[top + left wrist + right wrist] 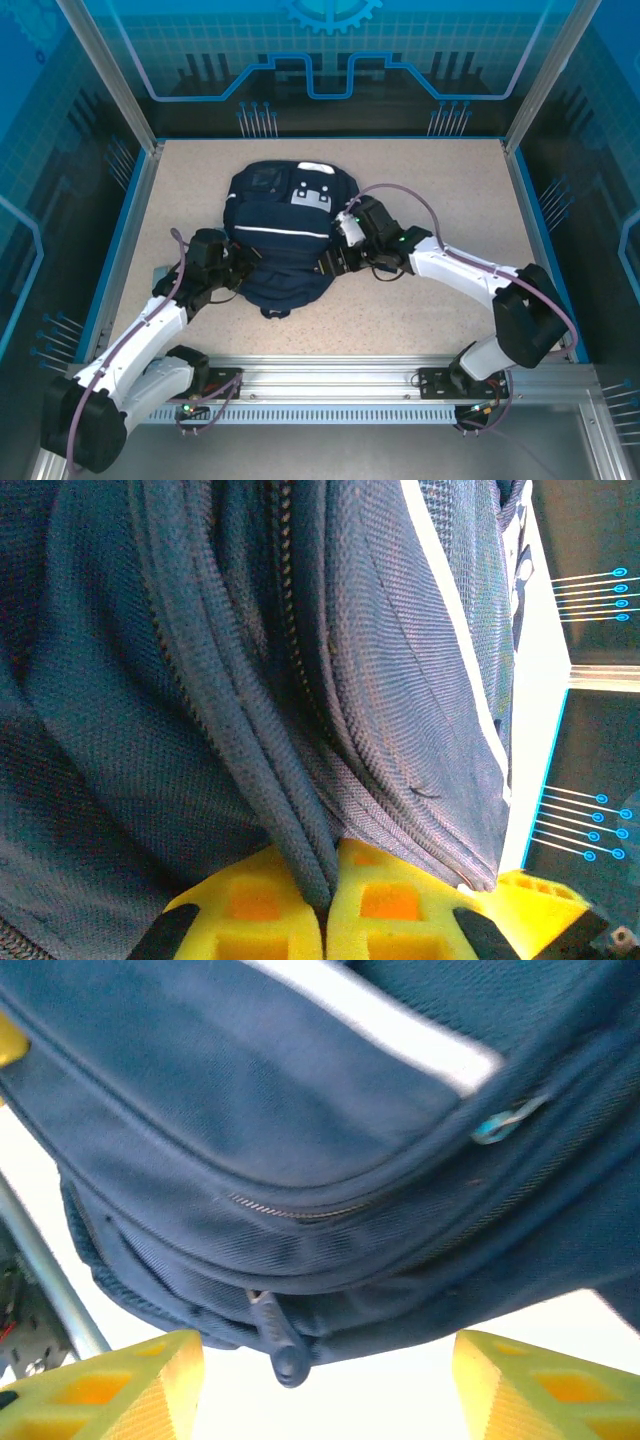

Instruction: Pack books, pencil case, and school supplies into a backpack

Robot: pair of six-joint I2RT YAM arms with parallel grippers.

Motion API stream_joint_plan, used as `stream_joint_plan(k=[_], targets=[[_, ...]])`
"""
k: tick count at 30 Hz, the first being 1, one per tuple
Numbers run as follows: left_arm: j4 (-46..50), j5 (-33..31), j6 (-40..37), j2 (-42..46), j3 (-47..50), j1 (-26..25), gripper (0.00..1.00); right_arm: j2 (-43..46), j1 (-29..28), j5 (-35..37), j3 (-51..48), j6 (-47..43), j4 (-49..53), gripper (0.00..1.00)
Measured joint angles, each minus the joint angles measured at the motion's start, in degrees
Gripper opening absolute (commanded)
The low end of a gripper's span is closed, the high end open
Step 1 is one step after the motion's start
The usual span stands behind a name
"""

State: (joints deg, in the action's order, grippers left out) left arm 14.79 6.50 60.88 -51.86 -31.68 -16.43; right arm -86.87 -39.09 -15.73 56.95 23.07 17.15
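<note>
The backpack (285, 235) lies mid-worktop (440, 200). At its 8 o'clock edge the left gripper (325, 910) pinches a fold of its fabric beside a zip. At 4 o'clock the right gripper (325, 1380) is spread, a zip pull (278, 1345) between its fingers.

The backpack (285, 250) is coloured dark navy blue, and a thin white stripe (280, 232) is drawn across it. White patches (312, 195) are seen near its top. The counter (440, 200) is sandy beige with tiny speckles and is edged in blue. The left gripper (325, 905) and the right gripper (325, 1370) are coloured bright yellow with orange inside. The walls (330, 50) are blue, marked with light blue lines.
</note>
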Motion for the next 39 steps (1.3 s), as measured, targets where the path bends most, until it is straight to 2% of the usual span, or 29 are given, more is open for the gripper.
stream_joint_plan(k=[8,11,18,21,30,35,39], targets=[[0.0,0.0,0.0,-0.2,0.0,0.0,0.00,-3.4,-3.2,-2.3,0.0,3.9,-2.2,0.47],[0.0,0.0,0.0,-0.2,0.0,0.0,0.00,-3.4,-3.3,-2.4,-0.1,4.4,-2.7,0.38],[0.0,0.0,0.0,-0.3,0.0,0.0,0.00,-3.3,-3.3,-0.8,-0.7,5.0,-3.0,0.08],[0.1,0.0,-0.2,-0.3,0.0,0.0,0.00,-3.0,-3.3,1.3,-0.7,4.2,-2.4,0.01],[4.6,-2.0,-3.2,1.9,-1.4,0.0,0.00,-0.2,-2.9,18.5,-0.6,-4.0,1.9,0.00],[6.9,-2.0,-4.4,3.7,-1.3,-0.1,0.00,-0.6,-0.5,21.0,1.6,-7.9,1.9,0.00],[9.0,-1.9,-6.0,4.9,-1.3,-0.1,0.00,-4.3,2.1,21.0,5.2,-9.3,1.7,0.00]])
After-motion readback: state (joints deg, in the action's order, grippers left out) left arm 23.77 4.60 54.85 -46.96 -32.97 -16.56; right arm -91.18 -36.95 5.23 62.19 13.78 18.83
